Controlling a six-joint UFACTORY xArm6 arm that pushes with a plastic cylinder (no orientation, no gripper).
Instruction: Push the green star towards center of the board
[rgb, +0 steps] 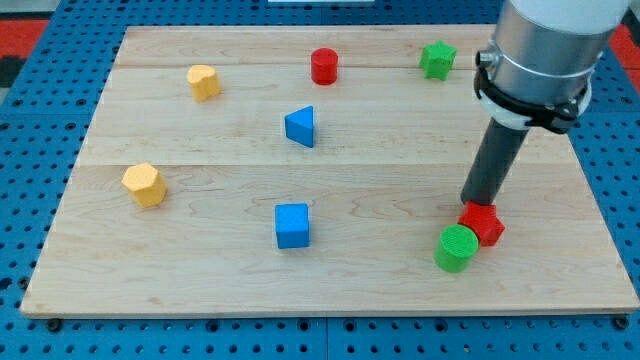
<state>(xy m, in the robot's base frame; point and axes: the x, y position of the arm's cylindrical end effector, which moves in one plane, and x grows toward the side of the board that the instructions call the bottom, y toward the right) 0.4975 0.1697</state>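
The green star sits near the view's top right of the wooden board, close to its top edge. My tip is far below it, at the lower right, touching the top of a red block that sits against a green cylinder. The dark rod rises from the tip to the arm's grey body at the view's top right.
A red cylinder stands left of the green star. A blue triangle and a blue cube lie near the middle. Two yellow blocks, one upper and one lower, are at the left.
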